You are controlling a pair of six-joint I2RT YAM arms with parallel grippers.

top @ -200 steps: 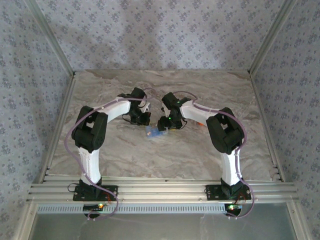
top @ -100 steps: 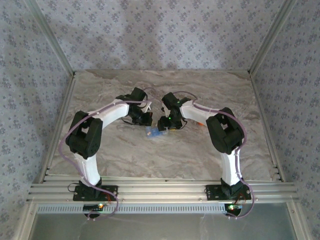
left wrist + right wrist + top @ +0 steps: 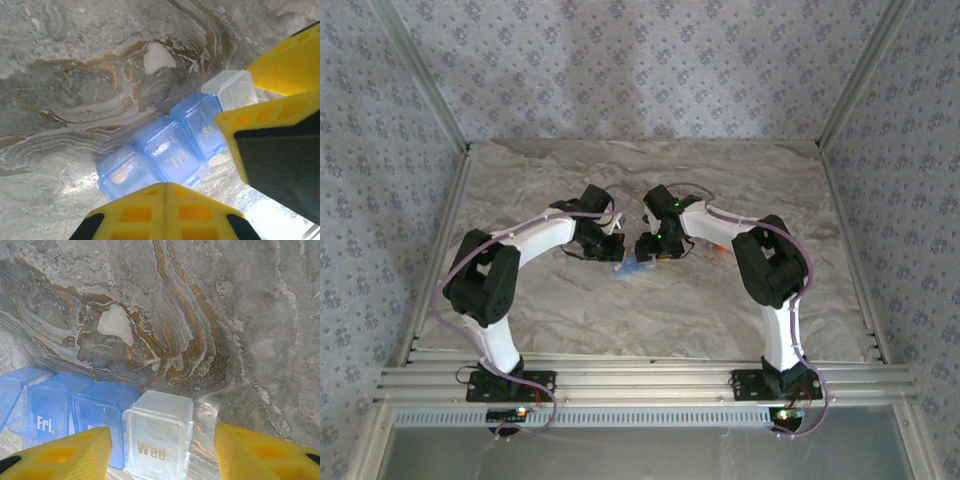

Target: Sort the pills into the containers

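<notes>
Left gripper pressed together, blue pill box just ahead. Right gripper apart, clear Wed box between fingers (row's end). Bare table beyond.

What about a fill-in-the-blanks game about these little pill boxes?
1. The clear box says ____ on its lid.
2. Its neighbours are coloured ____.
3. The nearest box in the left wrist view holds something coloured ____.

Missing words: Wed.; blue; orange.
</notes>
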